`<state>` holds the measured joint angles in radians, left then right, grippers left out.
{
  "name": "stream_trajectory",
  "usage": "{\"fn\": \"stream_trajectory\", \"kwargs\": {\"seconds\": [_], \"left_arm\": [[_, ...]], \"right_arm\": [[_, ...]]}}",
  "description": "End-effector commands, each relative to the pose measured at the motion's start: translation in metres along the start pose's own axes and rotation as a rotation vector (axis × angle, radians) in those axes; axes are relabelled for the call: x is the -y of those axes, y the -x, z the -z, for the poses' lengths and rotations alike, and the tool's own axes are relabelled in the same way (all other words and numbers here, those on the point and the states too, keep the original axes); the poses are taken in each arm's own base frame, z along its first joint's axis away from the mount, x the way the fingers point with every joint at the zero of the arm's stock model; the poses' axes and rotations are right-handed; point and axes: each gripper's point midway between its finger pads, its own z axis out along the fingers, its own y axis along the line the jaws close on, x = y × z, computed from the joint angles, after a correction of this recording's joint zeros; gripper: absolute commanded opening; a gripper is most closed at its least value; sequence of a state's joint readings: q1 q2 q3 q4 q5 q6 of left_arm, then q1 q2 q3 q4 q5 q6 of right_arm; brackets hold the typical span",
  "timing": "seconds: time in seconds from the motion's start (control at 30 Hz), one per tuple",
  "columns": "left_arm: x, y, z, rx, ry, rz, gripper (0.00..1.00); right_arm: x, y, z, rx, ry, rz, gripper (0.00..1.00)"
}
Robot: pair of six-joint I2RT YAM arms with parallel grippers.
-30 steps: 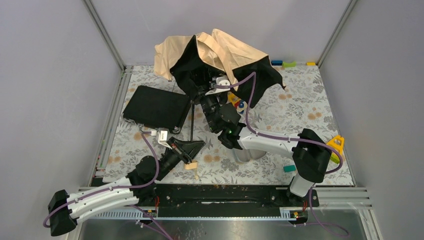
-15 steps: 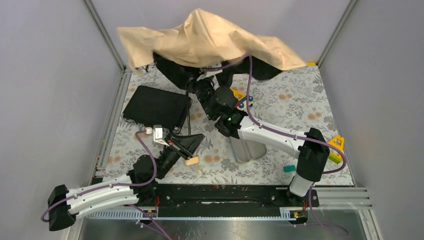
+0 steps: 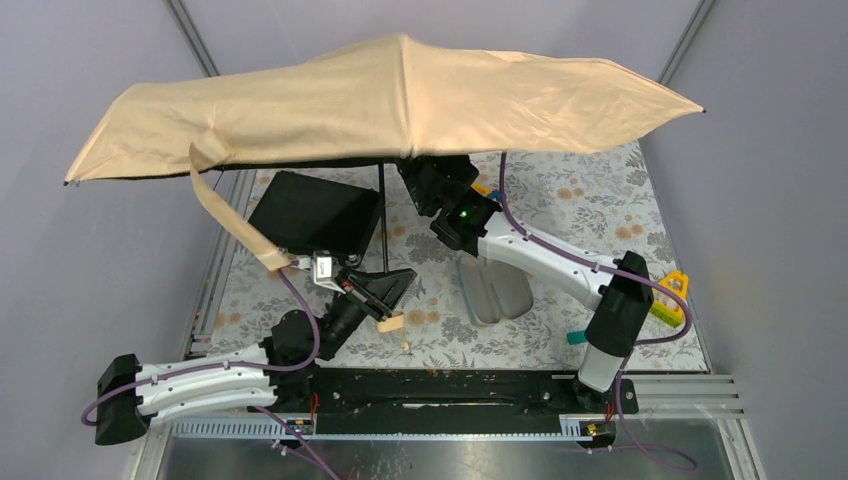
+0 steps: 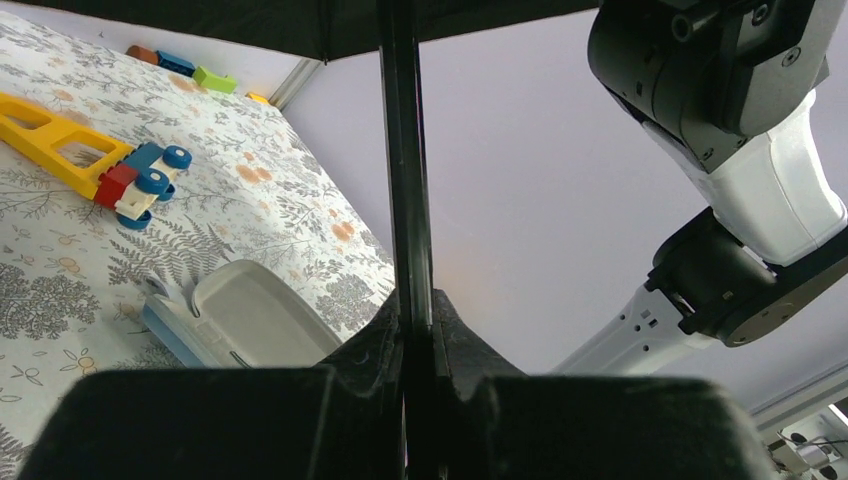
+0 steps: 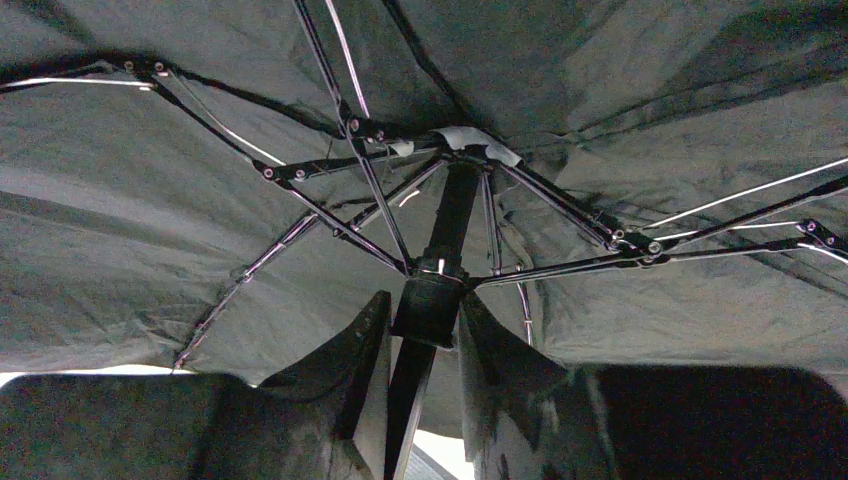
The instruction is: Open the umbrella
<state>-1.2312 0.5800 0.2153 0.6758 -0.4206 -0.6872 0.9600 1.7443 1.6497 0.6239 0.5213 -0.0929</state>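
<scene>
The umbrella (image 3: 400,100) stands spread open over the back of the table, its peach-tan canopy wide and taut. Its thin dark shaft (image 3: 382,220) runs down to my left gripper (image 4: 412,310), which is shut on the shaft just above the cream knob handle (image 3: 388,322). In the right wrist view the black underside (image 5: 150,200) and the metal ribs fan out from the hub. My right gripper (image 5: 425,305) is closed round the black runner (image 5: 430,300) high on the shaft, under the canopy.
A flat black case (image 3: 315,215) lies at the left beside the shaft. A grey hard open case lies right of the centre. A yellow toy (image 4: 60,140) and a toy car (image 4: 140,185) lie behind. The canopy's strap (image 3: 225,215) hangs down at the left.
The canopy has gone from a crumpled, half-folded bundle to fully spread. My right gripper has moved up the shaft with the runner. My left gripper has held the shaft in place.
</scene>
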Motion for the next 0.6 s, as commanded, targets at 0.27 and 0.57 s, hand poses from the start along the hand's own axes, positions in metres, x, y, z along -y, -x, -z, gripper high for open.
{"fn": "stream_trajectory", "kwargs": {"seconds": [0.27, 0.57], "left_arm": [[0.008, -0.141, 0.081, -0.610, -0.280, -0.278, 0.00], [0.011, -0.157, 0.096, -0.648, -0.296, -0.283, 0.00]], "right_arm": [[0.240, 0.254, 0.024, 0.682, -0.688, -0.072, 0.00], [0.249, 0.272, 0.018, 0.709, -0.729, -0.076, 0.00]]}}
